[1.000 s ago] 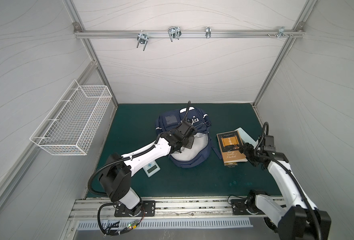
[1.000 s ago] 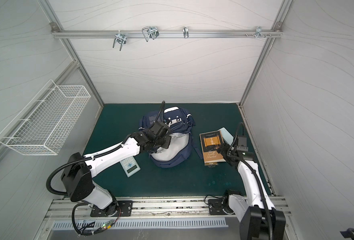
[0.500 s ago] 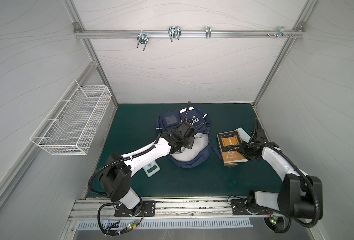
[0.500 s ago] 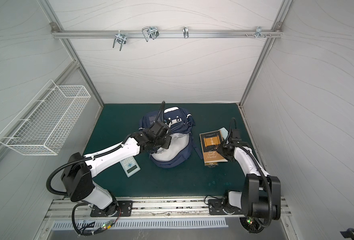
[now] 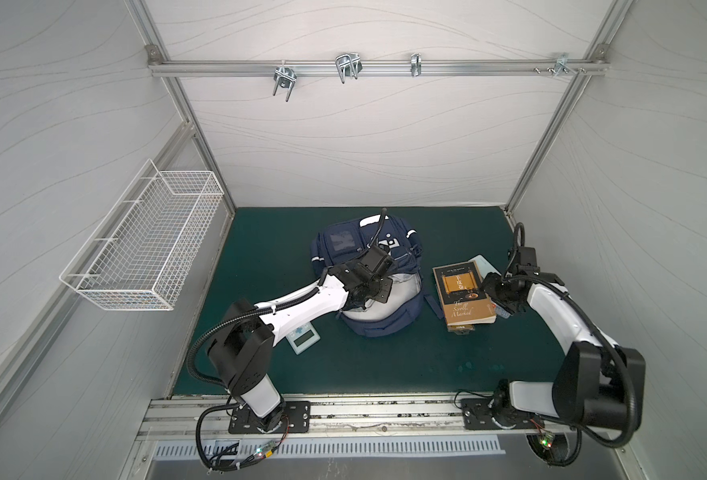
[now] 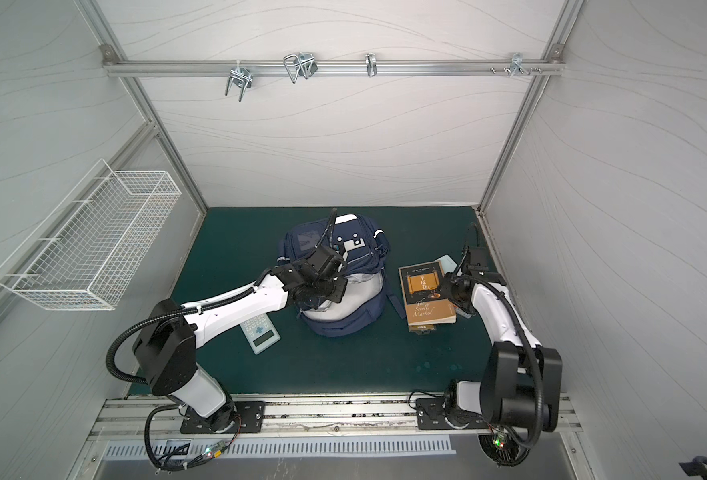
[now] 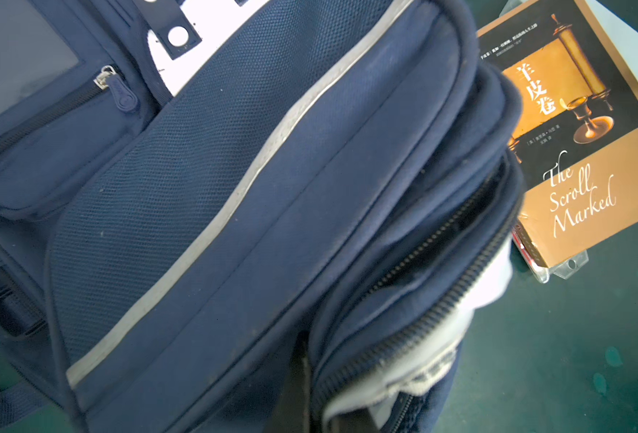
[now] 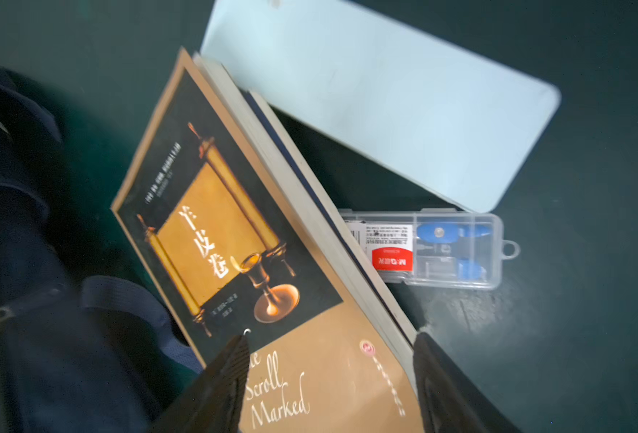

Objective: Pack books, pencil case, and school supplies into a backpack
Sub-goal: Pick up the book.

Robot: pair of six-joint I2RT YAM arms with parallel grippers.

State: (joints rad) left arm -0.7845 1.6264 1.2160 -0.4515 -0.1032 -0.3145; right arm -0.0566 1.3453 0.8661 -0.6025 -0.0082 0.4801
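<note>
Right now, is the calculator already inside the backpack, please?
No, the calculator lies on the mat beside the backpack, outside it.

Noted on green mat (image 5: 385,365): backpack (image 5: 385,326) centre frame; calculator (image 5: 304,337) lower left; book stack (image 5: 464,295), pencil case (image 5: 484,264), clear box (image 8: 441,249) right.

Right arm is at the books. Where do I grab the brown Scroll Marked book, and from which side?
Take the brown book by its page edge near the title corner, coming from the clear box side, away from the backpack. It lies flat, raised off the mat, so that edge likely leaves room for a lower finger. The open right gripper straddles it.
</note>
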